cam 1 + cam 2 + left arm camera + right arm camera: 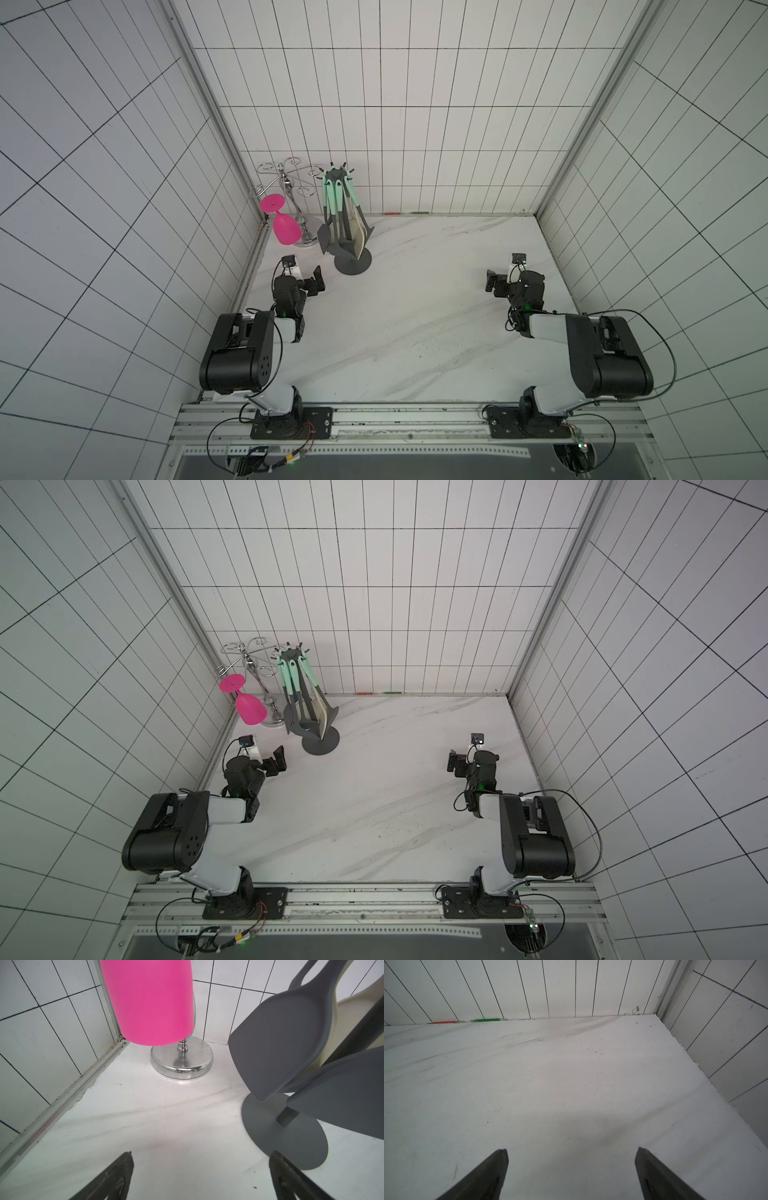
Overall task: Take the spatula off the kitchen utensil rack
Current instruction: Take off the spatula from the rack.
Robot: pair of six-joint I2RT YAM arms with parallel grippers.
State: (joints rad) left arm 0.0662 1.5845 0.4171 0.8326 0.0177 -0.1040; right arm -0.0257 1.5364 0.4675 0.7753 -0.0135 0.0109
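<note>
Spatula (325,240) hanging on kitchen utensil rack (353,264) near far left corner walls, pink glass (286,228) on chrome holder (182,1064) just beside, left gripper (200,1155) near rack, right gripper (572,1150) well apart, both with jaws spread wide, open tabletop (415,311) between arms.

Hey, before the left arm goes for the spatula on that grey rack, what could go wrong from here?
1. The spatula hangs crowded among other utensils on the kitchen utensil rack. Lifting it may snag a neighbour or tip the thin-poled stand.
2. The pink glass hangs upside down on the chrome holder right beside the rack, so the left arm's jaws could knock it loose on the way in.
</note>
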